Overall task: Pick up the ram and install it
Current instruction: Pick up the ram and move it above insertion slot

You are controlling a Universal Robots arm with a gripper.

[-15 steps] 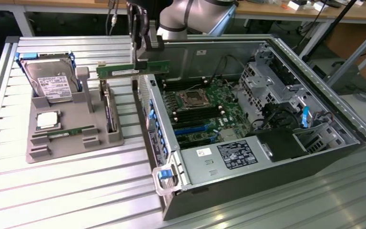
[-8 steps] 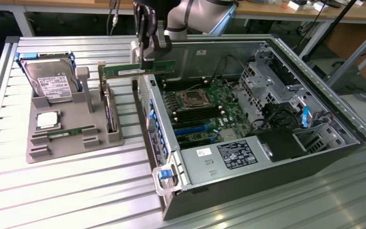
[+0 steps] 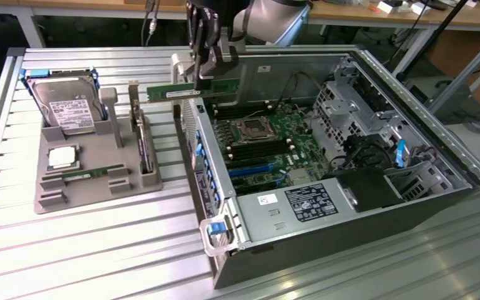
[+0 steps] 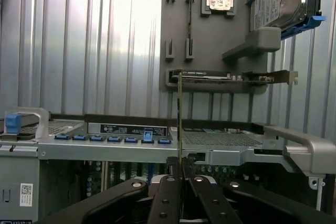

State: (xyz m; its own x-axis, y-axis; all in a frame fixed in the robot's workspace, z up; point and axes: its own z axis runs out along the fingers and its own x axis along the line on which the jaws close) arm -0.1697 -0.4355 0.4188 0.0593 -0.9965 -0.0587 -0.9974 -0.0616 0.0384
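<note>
The ram (image 3: 170, 92) is held clamped edgewise in the gripper (image 3: 202, 76) above the open computer case (image 3: 374, 237), far side, the exterior view's left. It is presumably kept level for slot alignment.

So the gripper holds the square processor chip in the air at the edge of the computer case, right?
No. The gripper holds the ram, not the processor chip, in the air at the edge of the computer case; that chip lies on the grey tray. The exterior view shows it.
</note>
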